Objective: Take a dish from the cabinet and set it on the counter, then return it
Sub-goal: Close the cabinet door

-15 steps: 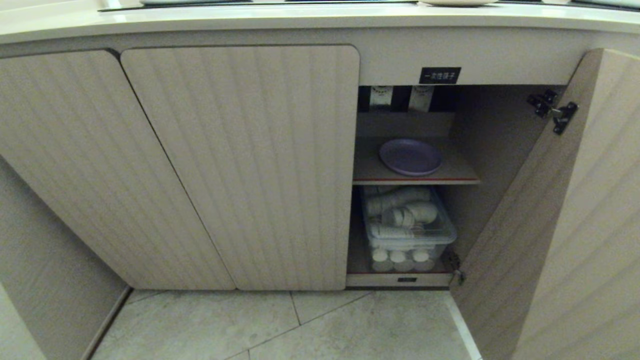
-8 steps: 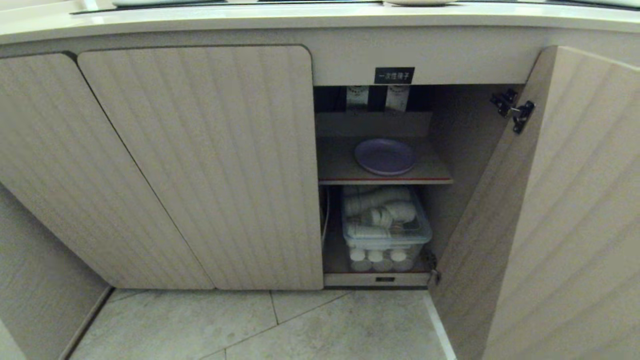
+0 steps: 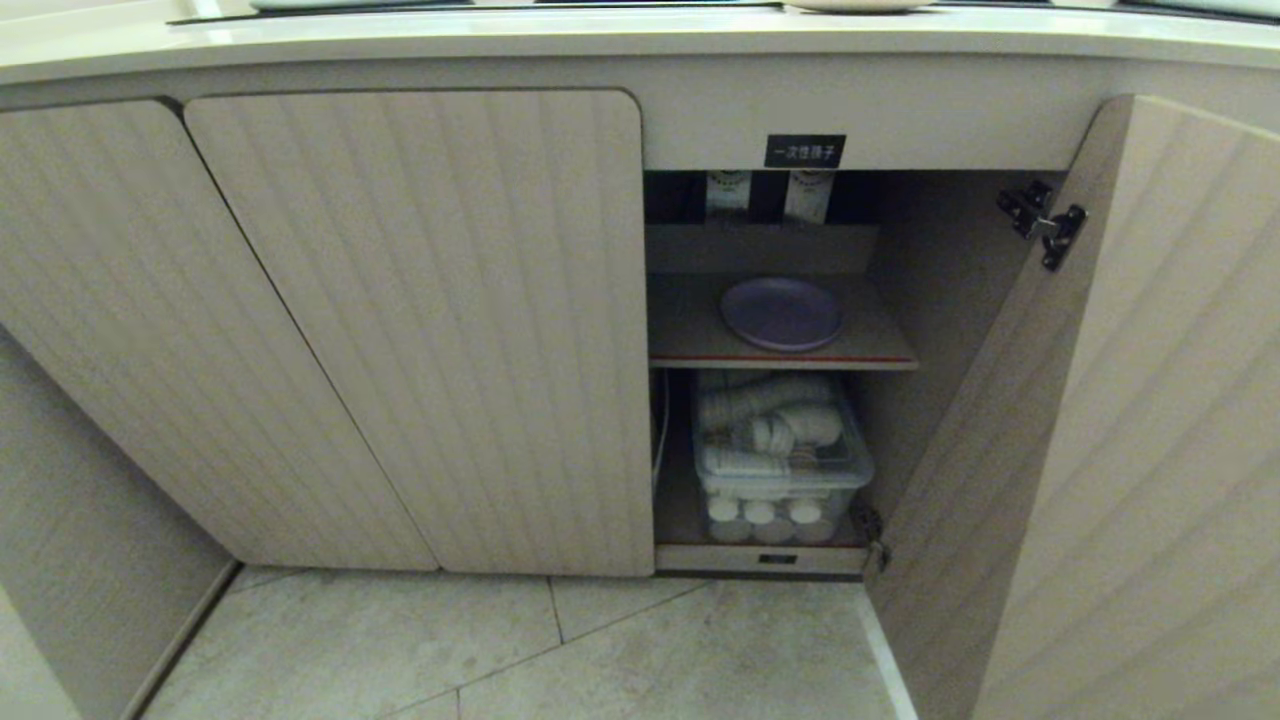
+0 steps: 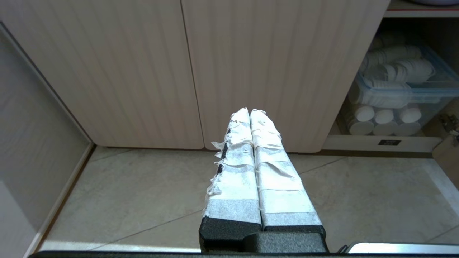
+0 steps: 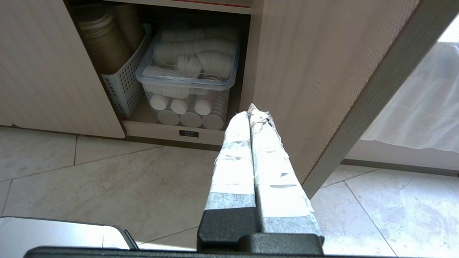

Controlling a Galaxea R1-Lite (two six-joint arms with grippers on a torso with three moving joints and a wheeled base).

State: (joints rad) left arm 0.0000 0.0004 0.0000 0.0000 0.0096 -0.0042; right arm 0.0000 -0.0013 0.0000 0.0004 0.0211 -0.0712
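In the head view the dish (image 3: 781,313) lies on the cabinet (image 3: 420,320) shelf behind the open right door; no lift has begun, and the counter (image 3: 600,35) is far above. Left wrist view: left gripper (image 4: 250,111) clenched, empty. Right wrist view: right gripper (image 5: 251,111) clenched, empty, near the door.

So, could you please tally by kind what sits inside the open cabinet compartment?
Lavender plate, upper shelf: 1
Clear lidded bin of white cups, lower shelf: 1
Grey perforated basket, beside that bin: 1
Total: 3
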